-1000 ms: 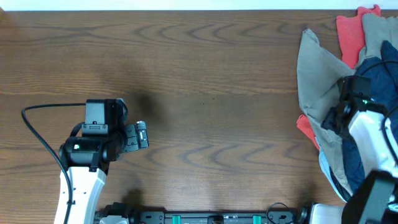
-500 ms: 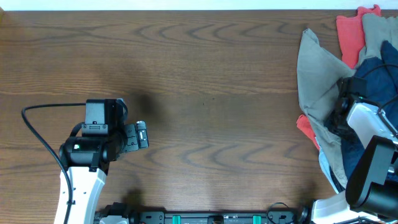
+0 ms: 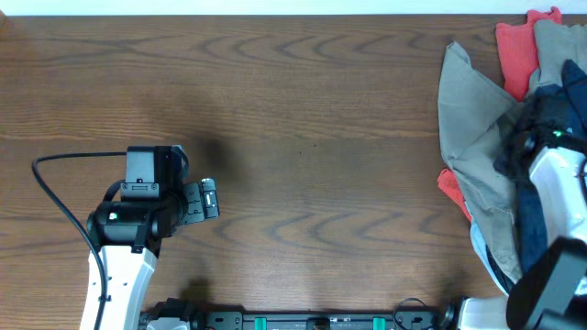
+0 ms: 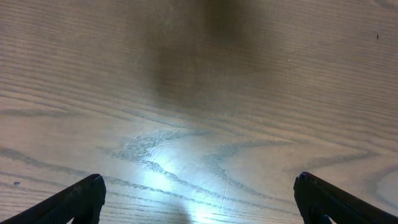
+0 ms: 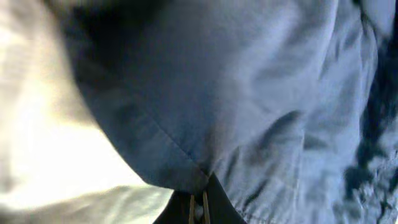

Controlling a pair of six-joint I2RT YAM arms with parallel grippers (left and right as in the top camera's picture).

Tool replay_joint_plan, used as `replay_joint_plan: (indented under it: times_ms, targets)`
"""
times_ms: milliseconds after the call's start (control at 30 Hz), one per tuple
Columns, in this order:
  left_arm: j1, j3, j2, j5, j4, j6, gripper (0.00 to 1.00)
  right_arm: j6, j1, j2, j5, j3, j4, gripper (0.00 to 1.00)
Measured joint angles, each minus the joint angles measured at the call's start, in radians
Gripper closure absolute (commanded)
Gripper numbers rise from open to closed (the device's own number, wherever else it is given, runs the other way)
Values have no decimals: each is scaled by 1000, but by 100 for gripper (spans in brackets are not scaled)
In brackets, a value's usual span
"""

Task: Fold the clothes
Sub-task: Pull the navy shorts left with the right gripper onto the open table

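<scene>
Since 1.0 s ago, the right gripper has shifted slightly toward the far right, further over the clothing. The left arm has not changed position.

Near side: the left gripper hovers well above bare table, its 2 fingers spread wide apart, nothing between them.

Right side: the right gripper's fingers are pressed together at the bottom of the wrist view, clamped on a stitched edge of the shorts. Navy cloth fills most of that view; pale cloth lies to its left.

The shorts sit crumpled in the pile at the table's right edge, partly under the right arm, resting on the khaki garment. This garment spreads leftward from the pile.

Far side: the red cloth lies at the far right corner, touching the khaki garment.
</scene>
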Motion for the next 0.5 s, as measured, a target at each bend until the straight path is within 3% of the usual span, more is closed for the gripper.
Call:
replay_joint_plan:
  times_ms: [133, 267, 367, 500]
  targets:
    - [0, 0, 0, 0, 0, 0, 2, -120, -8, -48, -229, 141, -96, 99]
    - [0, 0, 0, 0, 2, 0, 2, -221, 10, -103, -627, 353, -133, 97]
    - [0, 0, 0, 0, 2, 0, 2, -256, 95, -171, -834, 445, -198, 94]
    - [0, 0, 0, 0, 2, 0, 2, -278, 280, -215, -942, 451, -326, 90]
